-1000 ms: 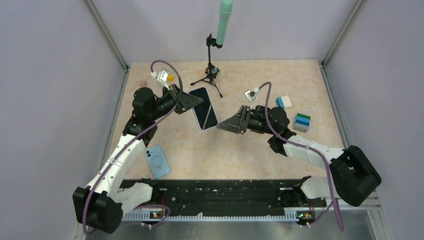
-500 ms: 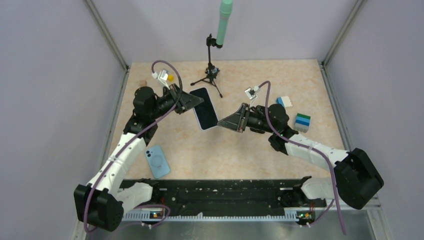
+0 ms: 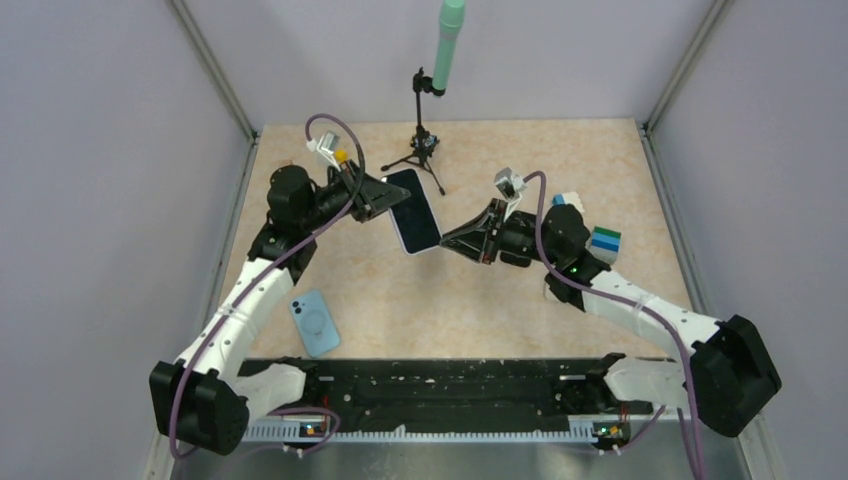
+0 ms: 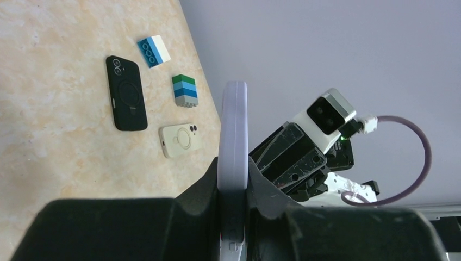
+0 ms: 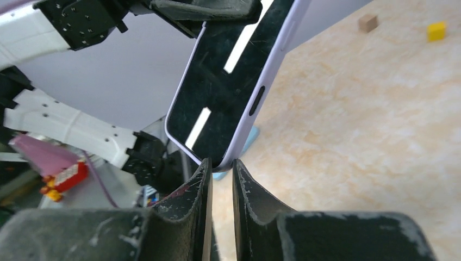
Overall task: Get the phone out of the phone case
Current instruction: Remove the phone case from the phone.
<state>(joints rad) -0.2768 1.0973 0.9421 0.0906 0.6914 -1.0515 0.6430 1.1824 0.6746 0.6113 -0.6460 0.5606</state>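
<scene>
Left wrist: left gripper (image 4: pixel 232 185) clamped edgewise on phone (image 4: pixel 232 119), held off table (image 4: pixel 54 81) — likely steadying it for peeling. Right gripper (image 5: pixel 219 169) jaws nearly together at phone's far corner — grip on case (image 5: pixel 270 73) lip unclear.

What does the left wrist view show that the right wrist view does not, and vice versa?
Left wrist only: a black phone case, a cream phone case, a blue-and-white brick and a green-and-blue brick stack. Right wrist only: the dark glass screen of the lavender-edged phone, a brown cube and a yellow cube. Both: that phone, clamped in the left gripper.
</scene>
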